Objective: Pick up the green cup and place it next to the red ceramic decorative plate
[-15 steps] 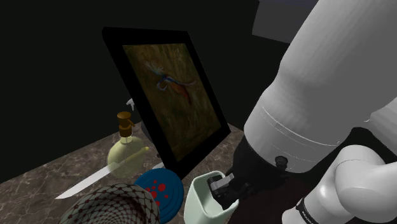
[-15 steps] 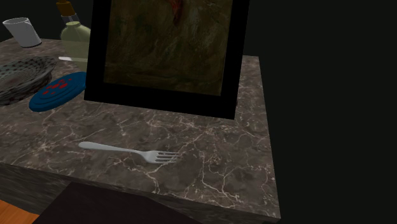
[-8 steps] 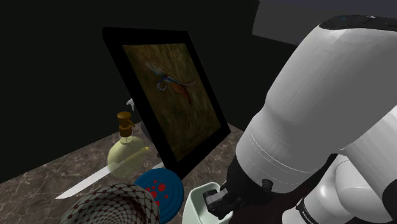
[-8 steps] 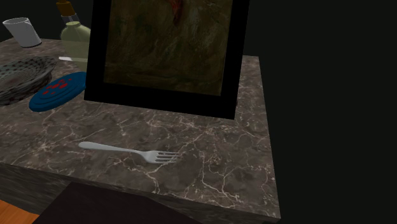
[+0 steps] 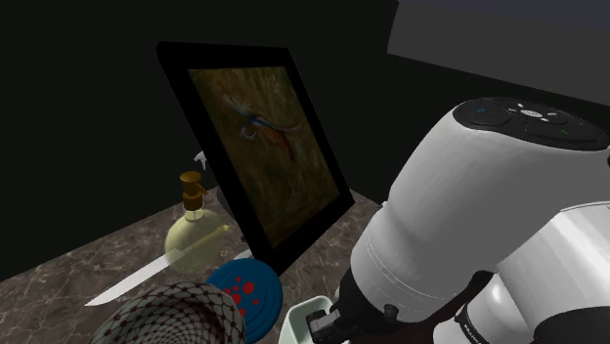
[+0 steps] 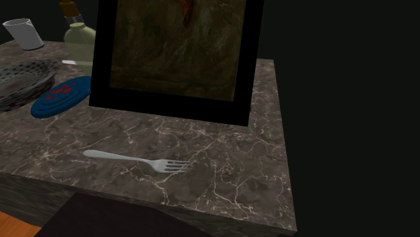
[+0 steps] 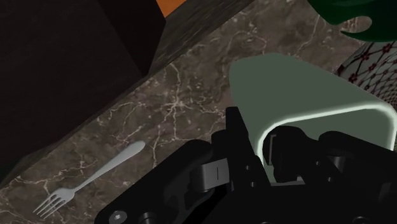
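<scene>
Presently the pale green cup (image 7: 299, 89) is recorded above the marble counter (image 7: 178, 95), not yet beside the red-latticed dish (image 5: 171, 313). Its wall is taken between the black fingers of the gripper (image 7: 261, 143): one finger is seen inside the mouth, the other against the outer face, and the grip is judged clenched on that wall. The base is off the stone. The step in hand is judged to be the carry and set-down. As only one side of the rim is pinched, the cup is best held upright and moved slowly, so that it is not levered out of the grip. The latticed dish is taken as the plate meant, though a blue plate with red spots (image 5: 246, 290) lies just beside it. A bare patch of counter beside the dish is to be chosen, away from the fork (image 7: 89, 181) near the counter's edge and the leaning picture frame (image 5: 254, 147). The base is to be seated before the fingers are released.
</scene>
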You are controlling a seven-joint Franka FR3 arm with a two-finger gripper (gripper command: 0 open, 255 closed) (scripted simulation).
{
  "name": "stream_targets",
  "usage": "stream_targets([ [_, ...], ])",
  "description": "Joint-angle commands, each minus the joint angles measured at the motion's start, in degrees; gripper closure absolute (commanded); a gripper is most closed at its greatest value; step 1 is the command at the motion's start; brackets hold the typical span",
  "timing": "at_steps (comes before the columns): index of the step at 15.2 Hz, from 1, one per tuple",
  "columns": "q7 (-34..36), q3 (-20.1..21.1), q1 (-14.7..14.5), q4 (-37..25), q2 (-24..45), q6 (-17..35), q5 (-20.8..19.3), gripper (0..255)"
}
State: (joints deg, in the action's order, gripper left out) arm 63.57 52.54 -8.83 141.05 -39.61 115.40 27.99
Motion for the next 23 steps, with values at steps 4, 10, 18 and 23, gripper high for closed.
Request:
stream_targets([
  [4, 0.2, 2.8, 0.8, 2.4, 1.8, 4.5, 1.0, 255],
  [10, 0.4, 5.7, 1.7, 4.5, 3.7, 8.8, 1.8, 255],
  [18, 0.4, 5.7, 1.7, 4.5, 3.6, 8.8, 1.8, 0],
  [23, 0.4, 4.1, 1.0, 3.5, 2.5, 6.4, 1.5, 0],
])
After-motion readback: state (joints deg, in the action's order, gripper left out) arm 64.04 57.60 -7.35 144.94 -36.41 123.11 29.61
